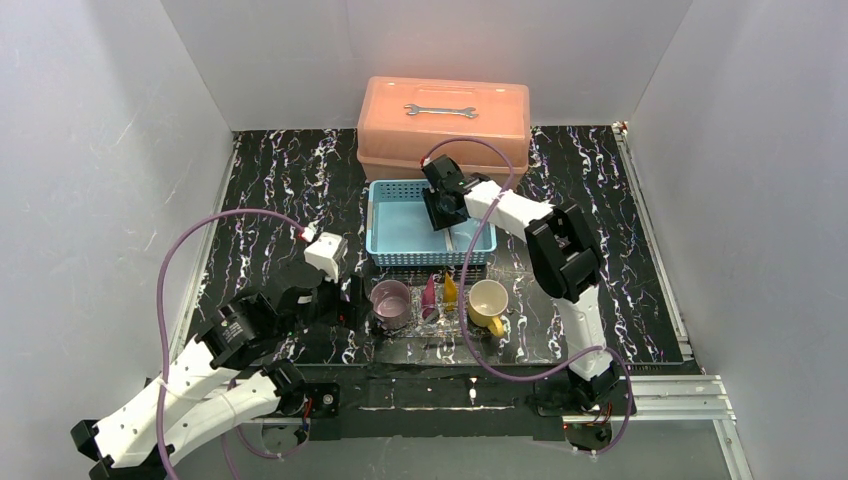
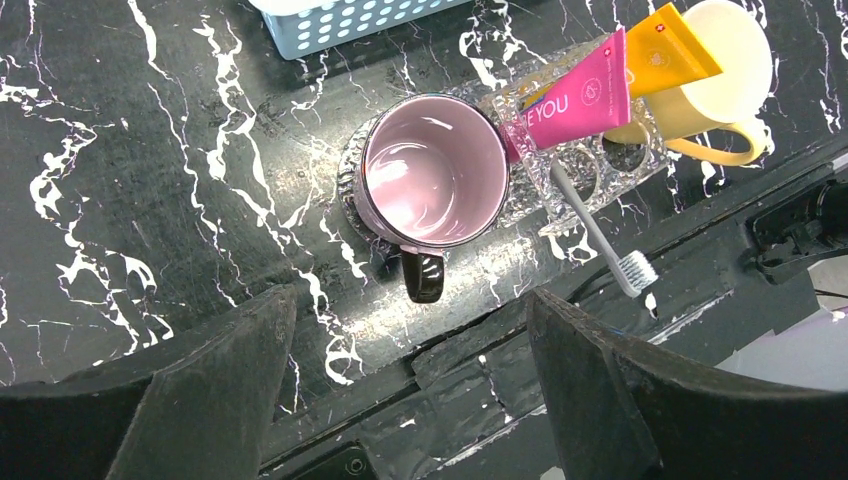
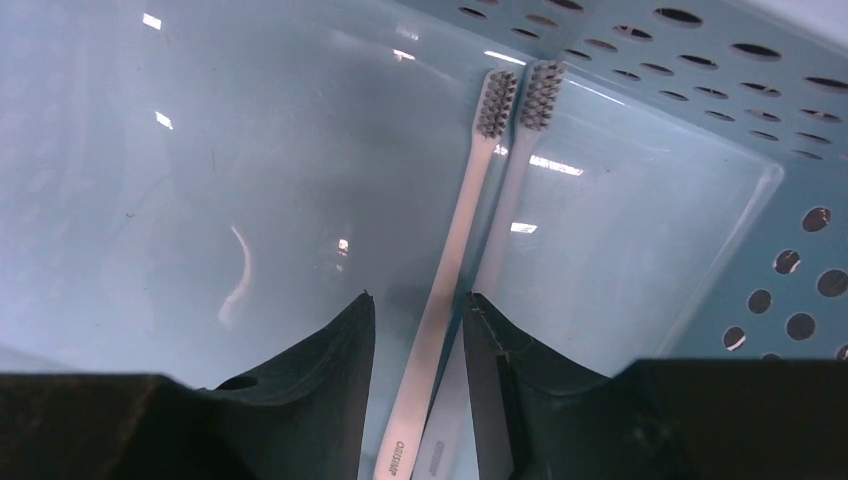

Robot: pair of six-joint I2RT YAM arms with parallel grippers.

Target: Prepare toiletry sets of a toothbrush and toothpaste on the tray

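Observation:
The clear glittery tray [image 1: 440,318] sits near the table's front edge. On it stand a purple mug [image 2: 435,175], a yellow mug [image 2: 725,70], a magenta toothpaste tube [image 2: 575,100], a yellow toothpaste tube [image 2: 670,50] and one pale toothbrush [image 2: 600,240] with its head over the tray's near edge. My left gripper [image 2: 410,298] hangs open and empty just left of the purple mug. Inside the light-blue basket [image 3: 700,130], my right gripper [image 3: 420,296] is open, its fingers either side of a toothbrush [image 3: 455,250] handle. A second pale shape lies alongside, brush or reflection.
The light-blue mesh basket [image 1: 385,215] stands behind the tray. A salmon-pink toolbox [image 1: 445,130] with a wrench [image 1: 440,110] on its lid is at the back. White walls close in the black marbled table on three sides.

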